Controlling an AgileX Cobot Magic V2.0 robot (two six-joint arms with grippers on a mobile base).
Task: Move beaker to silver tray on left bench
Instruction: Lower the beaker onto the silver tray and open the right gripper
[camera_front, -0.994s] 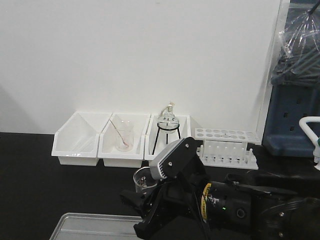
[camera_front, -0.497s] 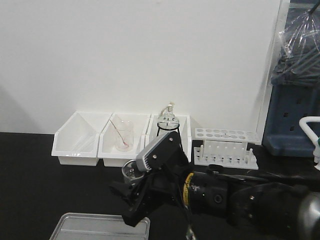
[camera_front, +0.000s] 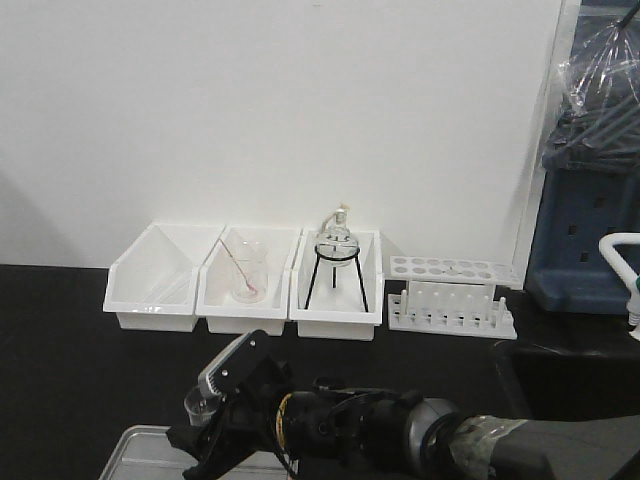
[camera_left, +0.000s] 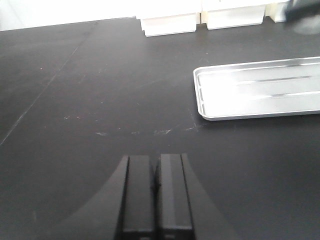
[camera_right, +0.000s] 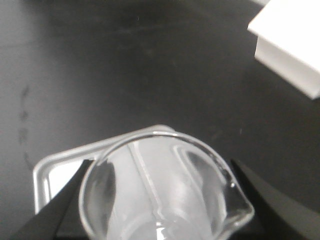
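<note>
- The right gripper (camera_right: 161, 207) is clamped on the beaker (camera_right: 165, 195), with one dark finger (camera_right: 55, 210) on each side of the glass wall.
- The beaker stands upright with its open rim up. In the right wrist view its small pouring lip points to the right.
- In the front view the beaker (camera_front: 199, 405) sits at the left tip of the right gripper (camera_front: 207, 428), still well above the silver tray (camera_front: 140, 445).
- The wrist view shows a rounded corner of the silver tray (camera_right: 47, 175) under the glass. The beaker base does not touch the tray.
- The left gripper (camera_left: 155, 192) is pressed together with nothing between its pads, above bare black desk (camera_left: 75, 100).
- The silver tray (camera_left: 260, 90) lies flat on the desk, well apart from the left gripper, on its far right.
- Against the white wall stand three white bins (camera_front: 150, 285) in a row. The middle one holds a clear beaker with a pink rod (camera_front: 246, 275), and the right one holds a round flask on a black tripod (camera_front: 335, 255).
- A white test tube rack (camera_front: 450, 295) stands just right of the bins.
</note>
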